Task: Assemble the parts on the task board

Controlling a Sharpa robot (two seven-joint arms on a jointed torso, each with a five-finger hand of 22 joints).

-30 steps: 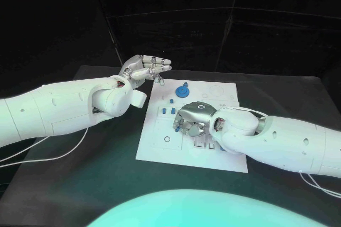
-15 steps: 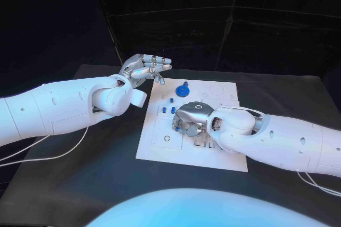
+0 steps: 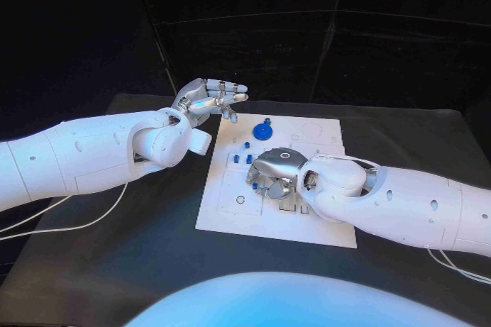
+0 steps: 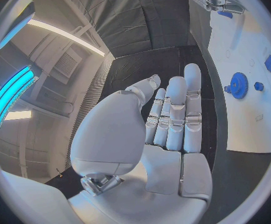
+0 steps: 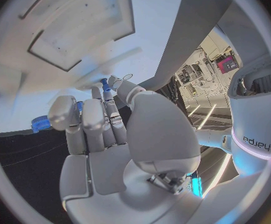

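The white task board (image 3: pixel 230 213) lies in the middle of the black table. A blue gear (image 3: pixel 264 132) stands near its far edge, with small blue parts (image 3: pixel 243 158) just in front of it. My right hand (image 3: pixel 274 172) hovers low over the board's middle with its fingers curled down. In the right wrist view a small blue peg (image 5: pixel 104 84) shows past its fingertips, on the board (image 5: pixel 154 15). My left hand (image 3: pixel 210 96) is raised beyond the board's far left corner, fingers apart and holding nothing. The left wrist view shows its bare palm (image 4: pixel 172 134), the gear (image 4: pixel 238 84) and the board (image 4: pixel 247 119).
Rectangular recesses (image 3: pixel 291 206) lie in the board beside my right hand. White cables (image 3: pixel 62 224) trail over the table at the left, and another (image 3: pixel 460 267) at the right. Black table surface (image 3: pixel 153 263) runs along the board's near side.
My right hand has crept slightly to the left over the board's middle. The left hand has stayed where it was.
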